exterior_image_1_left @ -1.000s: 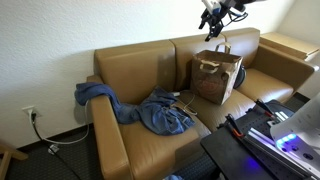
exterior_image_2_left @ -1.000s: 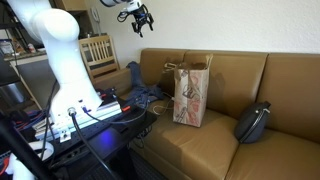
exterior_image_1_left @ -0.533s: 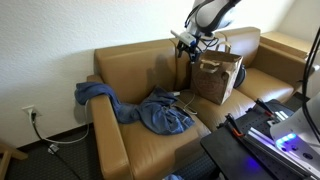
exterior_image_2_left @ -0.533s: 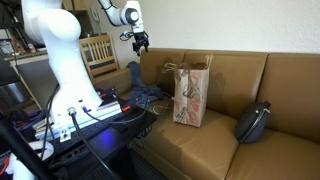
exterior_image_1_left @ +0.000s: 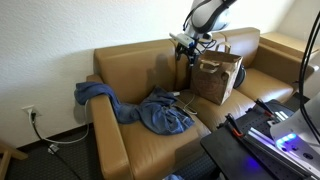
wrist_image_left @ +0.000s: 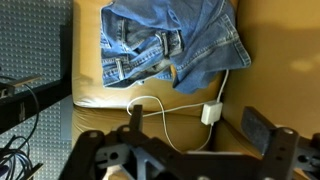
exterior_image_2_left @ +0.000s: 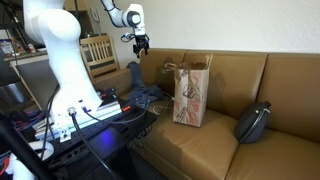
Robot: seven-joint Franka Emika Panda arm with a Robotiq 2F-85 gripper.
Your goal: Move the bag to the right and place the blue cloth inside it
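Wrist view: the gripper [wrist_image_left: 195, 140], open and empty, is brought down from high above the paper bag [exterior_image_1_left: 217, 75] to beside it, facing the blue denim cloth [wrist_image_left: 170, 40] left well apart from that bag, so neither is judged moved yet.

Soft, even indoor light; small, slightly blurry frames.
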